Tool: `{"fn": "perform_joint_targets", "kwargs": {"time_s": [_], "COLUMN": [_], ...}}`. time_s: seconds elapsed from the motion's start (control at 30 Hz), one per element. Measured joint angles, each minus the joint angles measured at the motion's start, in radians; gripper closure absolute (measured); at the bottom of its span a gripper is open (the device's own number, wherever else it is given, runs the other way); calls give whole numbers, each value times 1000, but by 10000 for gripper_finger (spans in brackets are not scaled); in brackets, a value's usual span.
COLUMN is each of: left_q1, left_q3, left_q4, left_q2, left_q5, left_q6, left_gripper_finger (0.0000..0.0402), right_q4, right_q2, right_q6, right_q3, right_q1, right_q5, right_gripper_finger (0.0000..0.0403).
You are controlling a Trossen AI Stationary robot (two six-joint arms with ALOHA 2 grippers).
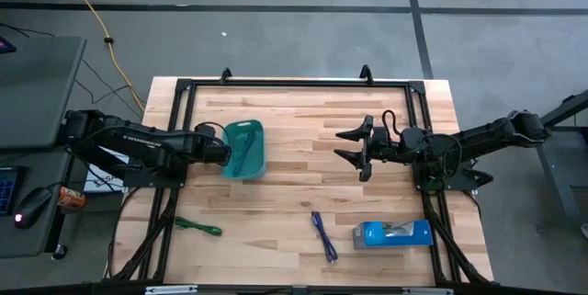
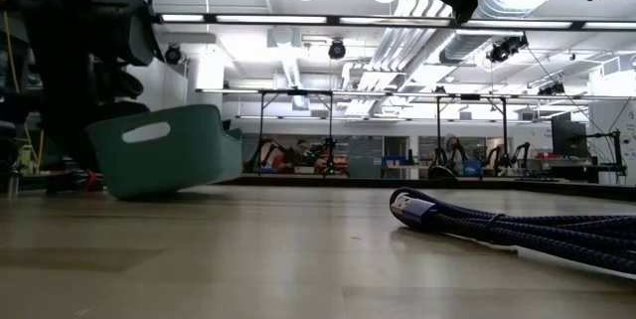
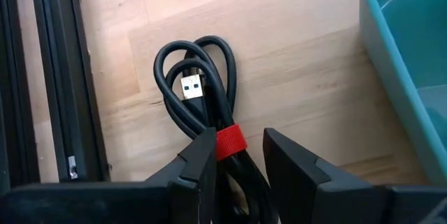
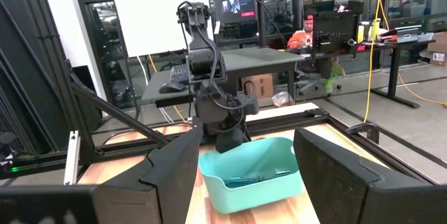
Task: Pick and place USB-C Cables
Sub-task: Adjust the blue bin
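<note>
A black cable bundle with a red band and a bare USB plug sits between the fingers of my left gripper, which is shut on it just left of the teal tray. A thin dark cable lies inside the tray. A dark purple cable and a green cable lie on the wood near the table's front edge. My right gripper stands open at mid-table, right of the tray, pointing level at it, with nothing between its fingers. My left gripper pinches the black bundle at its red band, about halfway along the coil, between its two fingers. The fingers slant down from the table's left and lie along the bundle. The looped end with the plug reaches past the fingertips over the wood; whether it touches the table I cannot tell.
A bright blue box lies at the front right. Black frame rails run around the tabletop, and one is close beside my left gripper. The tray's wall stands on its other side. Bare wood lies between the tray and my right gripper.
</note>
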Motion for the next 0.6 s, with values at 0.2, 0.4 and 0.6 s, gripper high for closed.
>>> {"fn": "perform_joint_targets", "kwargs": {"time_s": [0.2, 0.4, 0.6], "left_q1": [-1, -14, -49], "left_q3": [27, 40, 40], "left_q4": [-2, -21, -166], "left_q2": [-14, -30, -101], "left_q5": [-5, -40, -138], "left_q6": [15, 34, -123], "left_gripper_finger": [304, 304, 304], "right_q4": [0, 0, -8], "right_q2": [0, 0, 0], "right_q6": [0, 0, 0], "right_q3": [0, 0, 0], "right_q1": [0, 0, 0], "right_q5": [0, 0, 0], "right_gripper_finger": [176, 176, 176]}}
